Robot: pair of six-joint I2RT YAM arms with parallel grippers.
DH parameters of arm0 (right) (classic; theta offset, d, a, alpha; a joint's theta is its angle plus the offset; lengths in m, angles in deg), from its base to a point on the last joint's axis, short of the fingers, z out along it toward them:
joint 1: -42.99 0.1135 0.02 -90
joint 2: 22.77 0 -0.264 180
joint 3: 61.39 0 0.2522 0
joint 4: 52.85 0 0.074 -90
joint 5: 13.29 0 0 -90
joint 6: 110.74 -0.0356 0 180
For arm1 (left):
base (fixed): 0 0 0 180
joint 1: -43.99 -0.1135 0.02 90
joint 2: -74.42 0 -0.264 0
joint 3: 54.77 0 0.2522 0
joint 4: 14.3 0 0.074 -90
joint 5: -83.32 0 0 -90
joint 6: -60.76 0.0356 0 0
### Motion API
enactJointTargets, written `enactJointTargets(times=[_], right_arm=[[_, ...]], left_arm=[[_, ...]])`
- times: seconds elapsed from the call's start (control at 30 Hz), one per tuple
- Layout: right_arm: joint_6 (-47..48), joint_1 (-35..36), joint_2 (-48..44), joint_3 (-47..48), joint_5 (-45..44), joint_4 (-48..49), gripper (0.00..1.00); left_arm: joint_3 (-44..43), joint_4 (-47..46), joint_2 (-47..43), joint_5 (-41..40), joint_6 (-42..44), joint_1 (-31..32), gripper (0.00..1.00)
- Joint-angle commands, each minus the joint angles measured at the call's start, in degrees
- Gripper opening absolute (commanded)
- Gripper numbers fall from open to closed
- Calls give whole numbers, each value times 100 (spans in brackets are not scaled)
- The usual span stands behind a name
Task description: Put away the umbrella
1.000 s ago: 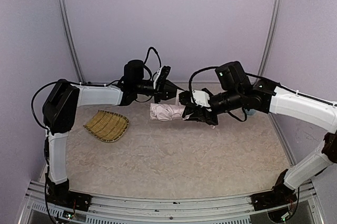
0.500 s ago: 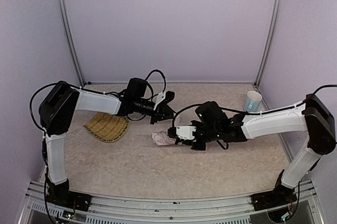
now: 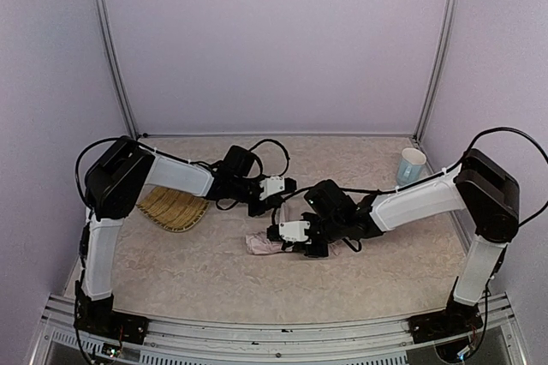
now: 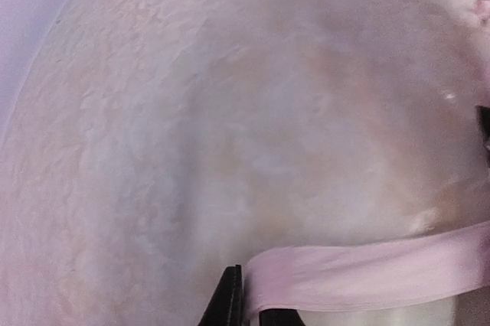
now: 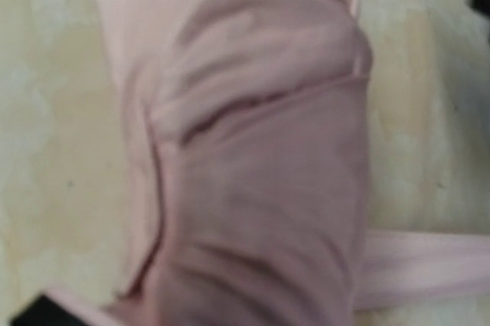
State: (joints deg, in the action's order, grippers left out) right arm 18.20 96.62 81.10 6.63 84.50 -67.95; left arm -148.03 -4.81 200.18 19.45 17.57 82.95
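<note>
Well, writing: nothing you can read; any marks on the rig are too small or too blurred.
Umbrella: the pale pink thin-fabric compact umbrella (image 3: 259, 243) lies bundled mid-table on the beige mottled table top (image 3: 214, 284), between your two wrists and well apart from the yellow woven tray (image 3: 171, 208) on the left.
Left gripper: your left gripper (image 4: 249, 307) is all but closed. Its black fingertips (image 4: 230, 299) pinch the end of the flat pink strap (image 4: 367, 268), which runs off to the right, low over the table.
Right gripper: your right gripper (image 3: 281, 241) is clamped partway on the umbrella's bunched fabric. Its wrist view is just blurry pink folds up close, with the strap coming out at the lower right.
Left arm: elbow up at the left, forearm reaching right past the tray's far side, wrist tipped down just behind the umbrella.
Right arm: elbow high at the right edge, forearm sloping down and left, wrist low at the umbrella's right end.
Other stuff: a pale blue cup (image 3: 411, 164) stands upright near the back right corner.
</note>
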Motion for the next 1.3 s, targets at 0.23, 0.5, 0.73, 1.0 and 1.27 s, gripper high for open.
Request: enactJointTargets(times=[0.23,0.5,0.73,1.0,1.27], right_arm=[[20,-4,738,-216,316,-1858,0],[-149,-206,760,-88,824,-2010,0],[-231,-363,698,-83,1051,-1891,0],[9,-353,532,-306,651,-1377,0],[271,-206,201,-756,143,-521,0]], left_arm=[[-281,-999,-584,-1687,-881,-445,57],[2621,-1235,-3694,30,-1393,-305,42],[4394,-1829,-4360,-101,-1545,685,58],[4093,-2818,-2936,-285,-2294,754,69],[3412,-2157,-1867,-422,-2457,938,74]])
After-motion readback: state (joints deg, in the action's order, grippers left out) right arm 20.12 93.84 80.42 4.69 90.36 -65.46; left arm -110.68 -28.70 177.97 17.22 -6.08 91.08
